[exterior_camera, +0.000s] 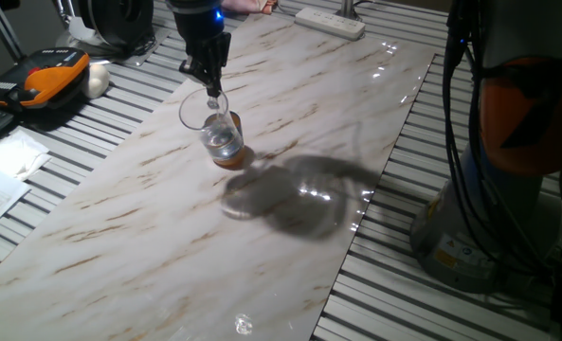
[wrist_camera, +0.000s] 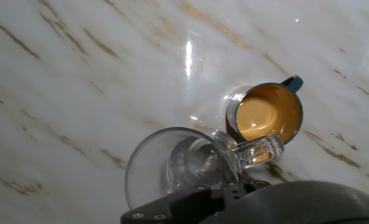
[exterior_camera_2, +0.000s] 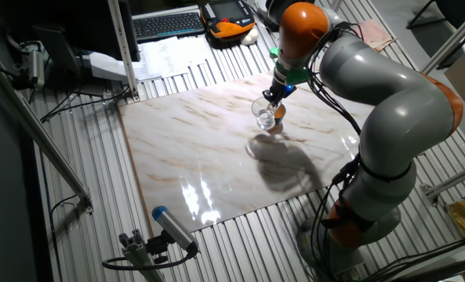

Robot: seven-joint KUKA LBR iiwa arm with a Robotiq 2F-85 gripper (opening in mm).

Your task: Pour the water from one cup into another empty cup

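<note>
My gripper (exterior_camera: 212, 87) is shut on the rim of the clear glass cup (exterior_camera: 211, 125), holding it tilted just above the marble board. A little clear water (wrist_camera: 193, 165) lies in the glass. The short blue-grey cup with an orange interior (wrist_camera: 268, 115) stands upright on the board right beside the glass and looks empty. In the one fixed view it (exterior_camera: 231, 155) is mostly hidden behind the glass. In the other fixed view the gripper (exterior_camera_2: 273, 95) holds the glass (exterior_camera_2: 263, 114) next to the orange cup (exterior_camera_2: 278, 111).
The marble board (exterior_camera: 167, 246) lies on a slatted table. A white power strip (exterior_camera: 330, 21) is at the far end. An orange and black device (exterior_camera: 48, 76) and papers (exterior_camera: 6, 161) lie at the left. A keyboard (exterior_camera_2: 165, 23) is at the back.
</note>
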